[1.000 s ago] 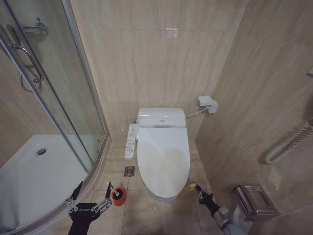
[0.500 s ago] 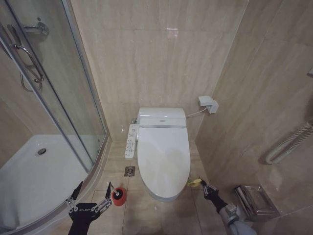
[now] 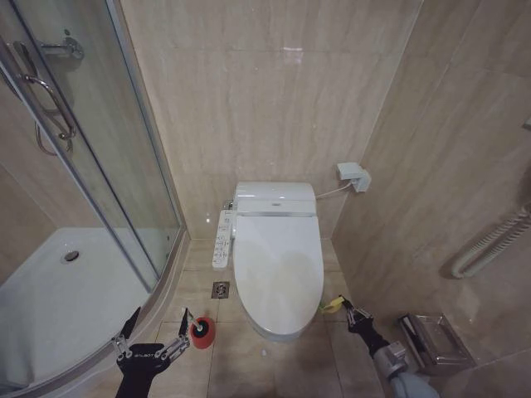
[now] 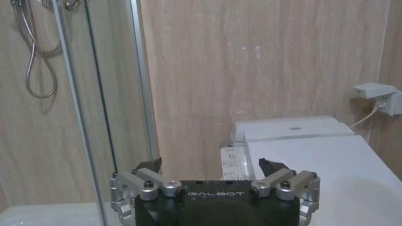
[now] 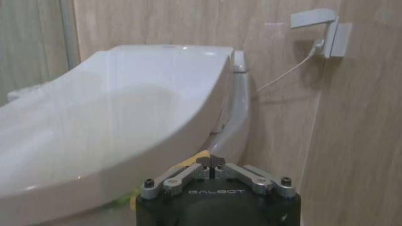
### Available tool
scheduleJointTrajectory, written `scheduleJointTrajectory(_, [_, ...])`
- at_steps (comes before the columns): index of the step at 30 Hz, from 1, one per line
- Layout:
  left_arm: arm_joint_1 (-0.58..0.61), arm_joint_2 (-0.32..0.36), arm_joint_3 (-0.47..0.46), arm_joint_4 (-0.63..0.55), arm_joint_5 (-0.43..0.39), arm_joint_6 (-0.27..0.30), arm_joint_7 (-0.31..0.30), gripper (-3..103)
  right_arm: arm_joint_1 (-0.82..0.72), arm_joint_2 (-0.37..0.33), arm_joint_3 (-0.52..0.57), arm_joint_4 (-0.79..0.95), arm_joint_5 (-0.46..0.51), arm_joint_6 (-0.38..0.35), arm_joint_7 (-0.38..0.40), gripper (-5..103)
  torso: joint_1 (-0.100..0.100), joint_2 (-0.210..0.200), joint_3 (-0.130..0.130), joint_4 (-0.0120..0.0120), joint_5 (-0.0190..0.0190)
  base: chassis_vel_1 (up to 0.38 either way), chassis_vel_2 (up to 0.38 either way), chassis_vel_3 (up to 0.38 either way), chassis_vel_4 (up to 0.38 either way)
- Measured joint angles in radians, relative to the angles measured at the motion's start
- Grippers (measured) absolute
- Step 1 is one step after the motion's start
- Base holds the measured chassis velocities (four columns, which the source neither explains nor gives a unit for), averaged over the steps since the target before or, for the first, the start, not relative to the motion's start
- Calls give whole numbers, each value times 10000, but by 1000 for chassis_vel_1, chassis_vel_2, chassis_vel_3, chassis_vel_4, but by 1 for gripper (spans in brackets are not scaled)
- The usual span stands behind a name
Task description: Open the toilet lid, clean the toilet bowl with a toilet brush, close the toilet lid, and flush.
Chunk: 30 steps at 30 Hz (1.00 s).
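A glass shower stall (image 3: 75, 207) with a white tray fills the left of the beige-tiled room. Near its curved edge the left claw (image 3: 152, 334) hangs low over the floor, fingers spread wide, holding nothing. Just right of it stands the red holder (image 3: 201, 332) of the toilet brush; the brush's handle is too small to make out. A floor drain (image 3: 219, 289) lies beyond. In the middle, against the far wall, the toilet lid (image 3: 278, 269) is down over the toilet bowl (image 3: 274, 330), the button panel (image 3: 221, 239) on its left. At the lid's near right edge the right claw (image 3: 344, 306) is pinched closed on the yellow-green strap (image 3: 332, 306). A wall socket (image 3: 353, 177) sits far right.
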Motion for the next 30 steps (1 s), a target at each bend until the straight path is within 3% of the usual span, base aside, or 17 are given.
scheduleJointTrajectory(30, [0, 0, 0, 0, 0, 0, 0, 100, 74, -441, 349, 1996, 1197, -1052, 682, 1, -1, 1, 0, -1, -3, 0, 0, 0, 0])
